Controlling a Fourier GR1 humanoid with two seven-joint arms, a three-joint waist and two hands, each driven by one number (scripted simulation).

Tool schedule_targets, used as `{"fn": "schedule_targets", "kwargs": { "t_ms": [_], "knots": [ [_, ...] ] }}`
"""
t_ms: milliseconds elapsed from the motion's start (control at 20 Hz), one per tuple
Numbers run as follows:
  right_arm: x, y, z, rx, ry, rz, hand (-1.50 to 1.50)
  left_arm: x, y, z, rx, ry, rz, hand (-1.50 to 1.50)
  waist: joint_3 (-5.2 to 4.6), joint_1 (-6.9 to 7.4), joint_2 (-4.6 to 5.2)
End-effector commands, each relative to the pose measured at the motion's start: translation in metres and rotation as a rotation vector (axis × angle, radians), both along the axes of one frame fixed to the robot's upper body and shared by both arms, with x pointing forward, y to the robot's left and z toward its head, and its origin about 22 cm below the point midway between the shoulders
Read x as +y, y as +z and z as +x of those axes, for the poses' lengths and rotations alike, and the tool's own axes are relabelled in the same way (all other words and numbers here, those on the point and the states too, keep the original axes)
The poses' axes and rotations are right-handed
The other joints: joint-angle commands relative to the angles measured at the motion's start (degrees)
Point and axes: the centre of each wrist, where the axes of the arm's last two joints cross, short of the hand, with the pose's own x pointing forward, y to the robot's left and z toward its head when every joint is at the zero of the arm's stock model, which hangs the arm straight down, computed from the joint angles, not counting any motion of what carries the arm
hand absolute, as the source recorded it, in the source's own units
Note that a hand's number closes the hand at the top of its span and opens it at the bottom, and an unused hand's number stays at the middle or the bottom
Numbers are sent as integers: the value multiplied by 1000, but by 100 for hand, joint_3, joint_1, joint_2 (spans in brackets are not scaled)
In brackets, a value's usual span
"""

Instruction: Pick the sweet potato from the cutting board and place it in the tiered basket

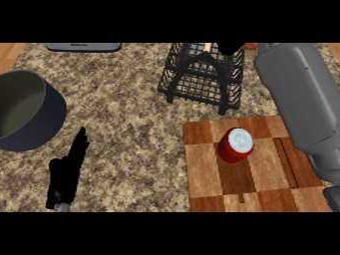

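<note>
The black wire tiered basket (200, 79) stands at the back middle of the counter. My right forearm stretches from the lower right up to the basket's top. There my right hand (230, 48) is curled round the sweet potato (209, 47), whose orange ends poke out on both sides of the hand, over the upper tier. The hand hides most of the sweet potato. The wooden cutting board (206, 169) lies in front of the basket, under my right forearm. My left hand (68, 167) rests open at the lower left, fingers straight and pointing up.
A red can (235, 145) with a white lid stands on the cutting board. A large dark pot (14, 112) sits at the left edge. A grey appliance (84, 47) shows at the back left. The counter is speckled stone.
</note>
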Motion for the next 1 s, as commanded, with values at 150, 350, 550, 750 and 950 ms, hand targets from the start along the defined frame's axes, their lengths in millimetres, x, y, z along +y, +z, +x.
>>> {"fn": "schedule_targets", "kwargs": {
  "t_ms": [150, 350, 550, 750, 950],
  "knots": [
    [-4, -43, 8, 82, -13, 324, -150, -8, 4, 0, -1, 5, 9, 0, 2, 7, 18],
    [6, -58, 11, 70, 14, 452, -150, -9, -3, -4, -9, 7, 5, 0, -2, 14, 16],
    [6, -42, 13, -16, 33, 622, -150, 7, 3, -6, -2, -3, -9, 0, -1, 20, 6],
    [-21, -37, 14, -140, 2, 707, -150, -12, -9, 2, -5, 17, 2, 0, -3, -60, 14],
    [-59, -3, 13, -293, -156, 720, -150, -12, -5, -10, 2, 11, -9, 0, -2, -117, -34]
  ]
}}
